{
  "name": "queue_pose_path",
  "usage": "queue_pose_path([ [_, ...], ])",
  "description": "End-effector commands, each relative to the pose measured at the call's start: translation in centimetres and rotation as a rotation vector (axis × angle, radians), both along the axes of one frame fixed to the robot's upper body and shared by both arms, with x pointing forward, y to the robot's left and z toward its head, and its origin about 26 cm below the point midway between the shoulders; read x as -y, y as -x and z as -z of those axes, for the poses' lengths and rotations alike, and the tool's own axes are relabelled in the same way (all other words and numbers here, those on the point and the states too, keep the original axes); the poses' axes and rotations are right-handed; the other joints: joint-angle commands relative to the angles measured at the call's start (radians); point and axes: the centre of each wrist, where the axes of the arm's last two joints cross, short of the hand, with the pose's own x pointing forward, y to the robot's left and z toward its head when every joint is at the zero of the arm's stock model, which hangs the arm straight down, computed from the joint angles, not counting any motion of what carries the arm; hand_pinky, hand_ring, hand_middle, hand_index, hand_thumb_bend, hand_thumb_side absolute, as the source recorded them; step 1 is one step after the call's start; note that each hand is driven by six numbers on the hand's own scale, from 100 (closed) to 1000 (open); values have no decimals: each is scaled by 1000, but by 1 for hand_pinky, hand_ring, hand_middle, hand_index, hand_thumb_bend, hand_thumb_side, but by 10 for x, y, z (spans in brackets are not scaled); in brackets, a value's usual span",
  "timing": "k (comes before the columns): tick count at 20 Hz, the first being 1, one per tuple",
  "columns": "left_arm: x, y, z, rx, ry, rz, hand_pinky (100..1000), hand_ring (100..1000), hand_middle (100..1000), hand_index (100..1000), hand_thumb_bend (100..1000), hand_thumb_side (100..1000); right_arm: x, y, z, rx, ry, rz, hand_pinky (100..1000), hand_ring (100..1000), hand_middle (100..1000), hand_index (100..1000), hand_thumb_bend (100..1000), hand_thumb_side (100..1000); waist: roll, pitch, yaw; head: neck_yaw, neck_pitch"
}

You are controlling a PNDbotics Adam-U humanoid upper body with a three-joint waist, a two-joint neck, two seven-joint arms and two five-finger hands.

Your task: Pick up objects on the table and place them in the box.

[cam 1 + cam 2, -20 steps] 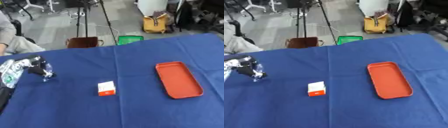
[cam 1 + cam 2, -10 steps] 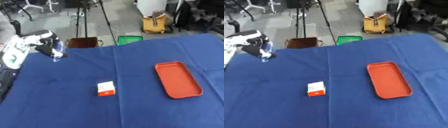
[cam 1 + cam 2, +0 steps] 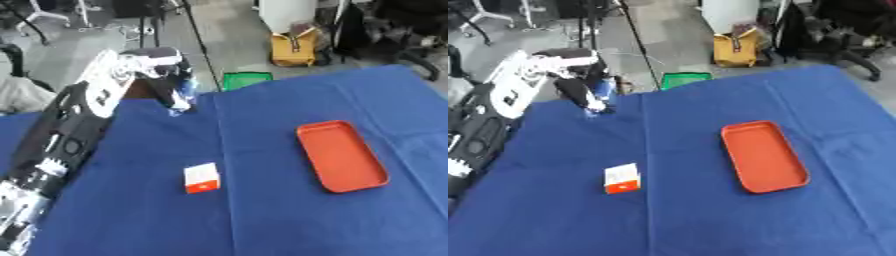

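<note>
My left hand [image 3: 157, 67] is stretched out over the far left edge of the blue table [image 3: 262, 220]. Its fingers are curled round a small blue and clear bottle-like thing [image 3: 185, 91], which hangs in the air. A small white and orange carton [image 3: 201, 178] lies flat on the cloth in the middle left. To its right lies an empty orange tray [image 3: 341, 156]. A brown box [image 3: 622, 86] on the floor beyond the table edge is mostly hidden behind the hand. My right hand shows in no view.
A green crate [image 3: 245, 80] stands on the floor just past the far edge. Further back are a yellow bag [image 3: 293, 47], tripod legs and chairs. My left arm [image 3: 61, 145] lies across the table's left side.
My left hand has lifted the small blue thing off the table's left side and carried it up to the far edge. The view has also shifted.
</note>
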Motion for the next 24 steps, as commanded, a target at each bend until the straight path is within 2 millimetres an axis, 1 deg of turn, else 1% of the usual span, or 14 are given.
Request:
queue_pose_path([
  [1,27,-8,-4,49,-4,27,135,277,362,466,525,279,-5,1,-9,29,1,-34,610,707,668,834,558,526,-9,-9,-21,11,-7],
  [4,50,-14,5,93,6,24,129,284,364,470,533,276,-8,1,-10,30,-3,-51,610,707,668,834,557,527,-10,-9,-51,18,-10],
  [7,74,-19,18,158,35,13,136,300,369,477,529,263,-12,0,-12,34,-9,-72,610,707,668,834,557,528,-15,-6,-90,29,-12],
  [11,92,-22,32,257,82,-17,123,304,367,478,530,274,-15,-1,-13,40,-15,-89,610,707,669,833,555,529,-21,-2,-122,35,-12],
  [13,96,-23,38,285,95,-25,123,304,367,478,530,274,-15,-1,-14,41,-18,-92,610,707,669,833,555,529,-22,-1,-128,36,-12],
  [14,99,-22,40,300,109,-22,136,323,378,495,558,285,-15,-1,-14,41,-19,-92,610,707,668,833,556,529,-22,0,-131,37,-13],
  [17,120,-17,55,380,190,0,144,329,384,503,560,278,-15,-1,-14,41,-22,-94,610,707,669,834,555,529,-20,3,-140,40,-16],
  [19,130,-14,65,412,216,7,149,333,389,509,564,277,-16,-1,-14,43,-22,-98,610,707,669,834,555,529,-21,6,-144,40,-16],
  [20,132,-13,69,423,222,8,168,346,399,514,590,269,-16,-1,-14,44,-23,-99,610,706,669,833,554,530,-21,6,-146,40,-16],
  [22,141,-11,80,449,215,21,178,351,406,522,606,266,-16,-1,-14,48,-26,-101,610,707,669,834,554,530,-22,9,-153,44,-16],
  [24,145,-10,90,468,197,29,178,351,406,522,606,266,-17,-1,-14,48,-28,-103,610,707,669,834,554,530,-21,9,-157,45,-16],
])
